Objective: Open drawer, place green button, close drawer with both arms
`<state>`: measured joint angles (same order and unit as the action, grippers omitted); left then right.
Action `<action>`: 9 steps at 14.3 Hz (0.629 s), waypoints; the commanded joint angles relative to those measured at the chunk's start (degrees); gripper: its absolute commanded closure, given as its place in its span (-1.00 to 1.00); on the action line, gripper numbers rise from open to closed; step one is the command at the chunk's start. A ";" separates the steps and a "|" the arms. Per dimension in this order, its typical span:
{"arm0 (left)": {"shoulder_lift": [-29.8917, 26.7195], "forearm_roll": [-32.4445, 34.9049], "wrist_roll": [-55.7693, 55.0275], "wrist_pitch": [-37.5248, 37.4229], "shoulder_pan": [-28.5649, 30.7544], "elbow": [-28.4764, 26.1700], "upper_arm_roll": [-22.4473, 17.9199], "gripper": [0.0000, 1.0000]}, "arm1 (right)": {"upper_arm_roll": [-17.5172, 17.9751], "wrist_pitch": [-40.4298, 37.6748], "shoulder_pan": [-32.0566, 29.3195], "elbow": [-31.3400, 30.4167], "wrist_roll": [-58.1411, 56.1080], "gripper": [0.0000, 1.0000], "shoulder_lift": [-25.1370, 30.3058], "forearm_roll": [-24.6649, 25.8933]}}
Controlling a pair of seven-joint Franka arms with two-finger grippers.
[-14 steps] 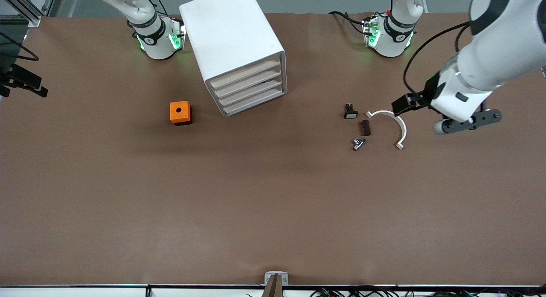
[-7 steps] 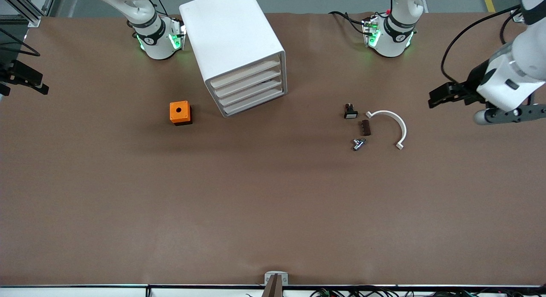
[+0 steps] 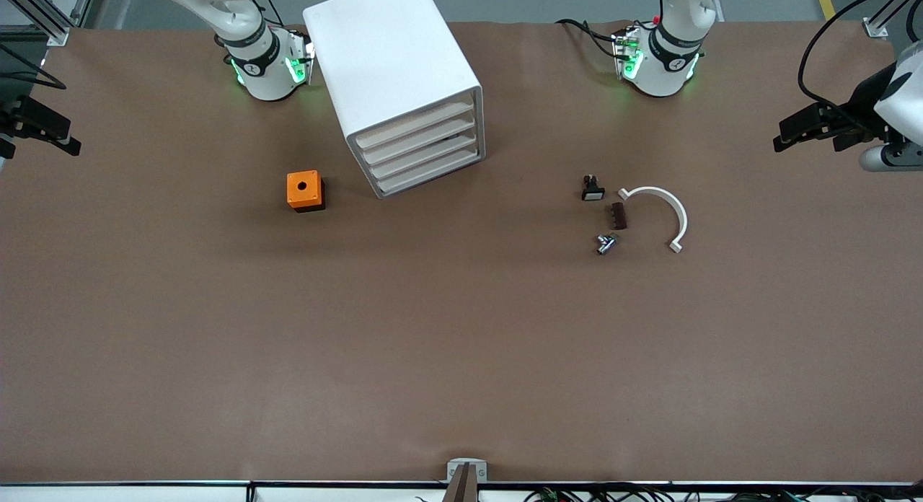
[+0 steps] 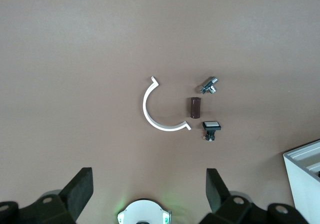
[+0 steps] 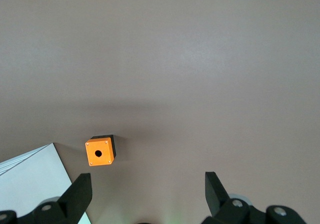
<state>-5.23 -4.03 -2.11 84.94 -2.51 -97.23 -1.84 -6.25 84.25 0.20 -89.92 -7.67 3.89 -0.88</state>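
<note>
Your left pincer (image 4: 149,194) has swung out toward the counter (image 3: 461,358) end, fingers wide; right pincer (image 5: 148,194) wide, waiting
One white cabinet (image 3: 399,84), four drawers, the lower drawer (image 3: 431,173) flush shut; the green button can't be seen

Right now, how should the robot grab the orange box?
Probably from above, pinching two opposite flat sides of the orange box. It sits flat, hole up, sides free. The open right gripper hangs over its end of the table; the open left gripper over the other.
</note>
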 commanded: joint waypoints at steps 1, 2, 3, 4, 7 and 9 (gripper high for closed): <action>-5.31 1.13 1.23 6.27 0.66 -8.83 0.52 -0.99 | 0.27 0.83 -0.20 -2.89 -0.77 -1.00 2.61 0.35; -6.01 1.21 1.23 8.03 1.18 -10.34 0.79 -0.99 | 0.27 0.83 -0.20 -2.89 -0.77 -1.00 2.53 0.35; -6.11 1.39 1.23 8.83 1.45 -10.79 1.14 -0.99 | 0.27 0.83 -0.20 -2.89 -0.77 -1.00 2.53 0.35; -6.02 1.48 1.23 9.36 1.71 -10.79 1.75 -0.99 | 0.27 0.92 -0.20 -2.89 -0.77 -1.00 2.53 0.35; -5.67 1.48 1.23 11.73 3.47 -10.62 3.77 -0.99 | 0.27 1.27 -0.29 -2.89 -0.77 -1.00 2.53 0.35; -4.97 1.48 1.32 12.61 3.39 -8.52 3.78 -0.99 | 0.18 1.36 -0.29 -2.89 -0.77 -1.00 2.44 0.35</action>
<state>-9.48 -3.88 -1.99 96.39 -0.16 -106.52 0.94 -6.25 84.80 0.20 -91.10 -7.70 4.62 -0.88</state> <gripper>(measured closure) 0.004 0.000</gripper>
